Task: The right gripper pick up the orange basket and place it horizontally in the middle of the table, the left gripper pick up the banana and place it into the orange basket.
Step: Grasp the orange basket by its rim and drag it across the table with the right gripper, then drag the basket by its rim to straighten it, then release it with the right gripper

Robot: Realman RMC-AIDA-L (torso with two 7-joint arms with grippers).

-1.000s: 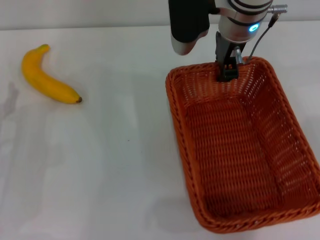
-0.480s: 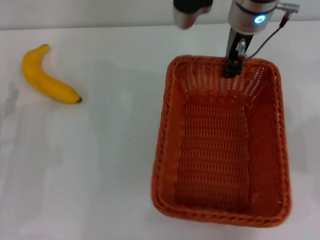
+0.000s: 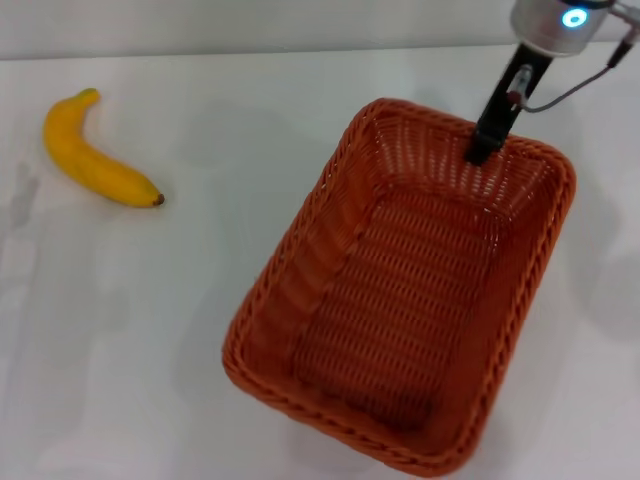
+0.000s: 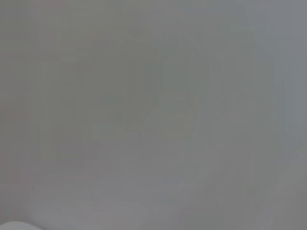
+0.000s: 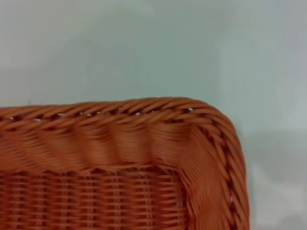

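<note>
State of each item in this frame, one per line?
Large rectangular orange woven wicker basket: upright, empty, turned diagonally, gripped at its far rim.
Curved yellow banana: lying on the white table, apart from the basket, untouched.
Right gripper: shut on the basket's far rim.
Left gripper: not in view.

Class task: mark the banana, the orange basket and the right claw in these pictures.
banana (image 3: 95, 163): head view, middle of its body.
orange basket (image 3: 290, 267): head view, left sloped wall.
right claw (image 3: 484, 152): head view, fingertips at the far rim.
</note>
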